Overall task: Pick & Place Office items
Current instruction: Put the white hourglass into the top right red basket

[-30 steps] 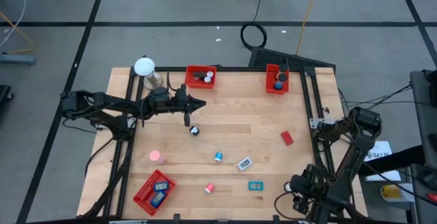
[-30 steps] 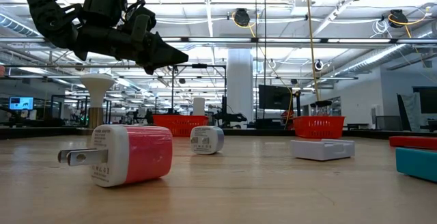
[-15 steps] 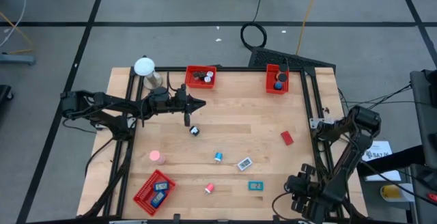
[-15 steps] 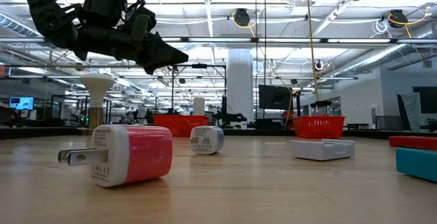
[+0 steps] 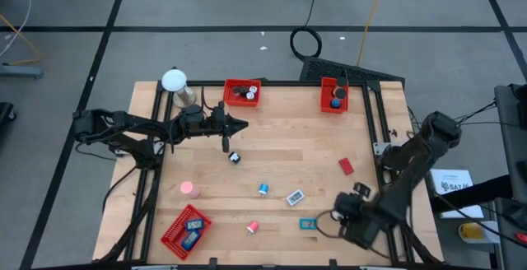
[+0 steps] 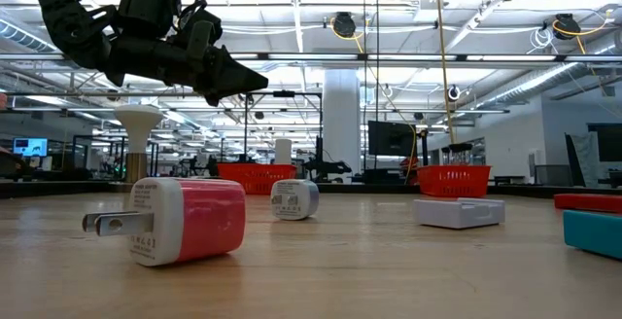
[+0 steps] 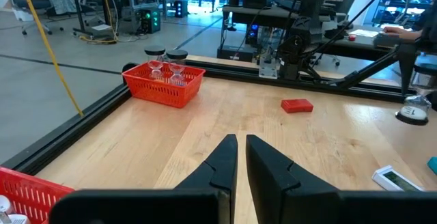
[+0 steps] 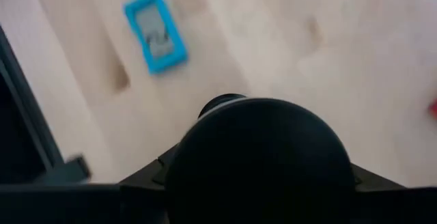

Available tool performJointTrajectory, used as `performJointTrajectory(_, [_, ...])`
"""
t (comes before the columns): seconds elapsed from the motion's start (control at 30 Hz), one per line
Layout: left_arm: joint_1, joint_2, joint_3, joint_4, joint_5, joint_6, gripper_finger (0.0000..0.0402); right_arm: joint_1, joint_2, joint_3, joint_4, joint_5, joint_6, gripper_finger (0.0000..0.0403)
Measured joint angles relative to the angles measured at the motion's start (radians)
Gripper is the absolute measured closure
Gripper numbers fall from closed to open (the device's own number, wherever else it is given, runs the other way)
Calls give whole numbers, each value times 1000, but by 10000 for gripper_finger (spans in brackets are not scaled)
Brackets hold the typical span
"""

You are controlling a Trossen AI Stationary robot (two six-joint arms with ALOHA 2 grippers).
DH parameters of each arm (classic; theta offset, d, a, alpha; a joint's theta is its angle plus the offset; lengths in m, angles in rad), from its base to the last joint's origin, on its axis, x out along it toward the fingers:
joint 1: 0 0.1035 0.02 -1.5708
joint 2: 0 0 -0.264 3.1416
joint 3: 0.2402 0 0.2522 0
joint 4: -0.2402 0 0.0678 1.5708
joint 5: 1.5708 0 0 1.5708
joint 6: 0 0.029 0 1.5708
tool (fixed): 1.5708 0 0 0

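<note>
Seven or so office items lie loose on the table [image 5: 280, 138], and the one you're closest to is the flat blue piece [image 5: 308, 224] near the front edge. The right gripper [image 5: 338, 219] hangs just beside it. That claw is partly open, and its wrist cam is partly blocked by something dark and round. The blue piece looks thin, stiff and light, lying flat, so I'd guess it skates on the wood if you nudge it. Come straight down and pinch across the short sides rather than scooping. The left gripper [image 5: 240, 124] waits up high by the back trays with its jaws pretty much together, holding nothing. The rest look just as light: a red plug [image 6: 185, 220], a blue plug [image 5: 263, 189], a white tag [image 5: 295, 197], a pink round thing [image 5: 189, 189] and a red flat piece [image 5: 346, 166]. The blue plug probably slides or tips if bumped. Three red trays [image 5: 242, 92] sit at the back and the front left corner. The top is smooth pale wood in a black frame, in a big open workshop with a grey floor and cables behind.
</note>
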Motion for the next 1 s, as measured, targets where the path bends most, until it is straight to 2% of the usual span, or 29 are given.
performJointTrajectory(0.27, [0,0,0,0,0,0,371,-359,-53,0,19,-9,-393,226])
performJointTrajectory(0.53, [0,0,0,0,0,0,371,-674,-32,0,142,-73,-753,226])
performJointTrajectory(0.8, [0,0,0,0,0,0,371,-824,21,-2,171,-81,-948,226])
performJointTrajectory(1.0, [0,0,0,0,0,0,371,-886,25,-89,282,-116,-994,224])
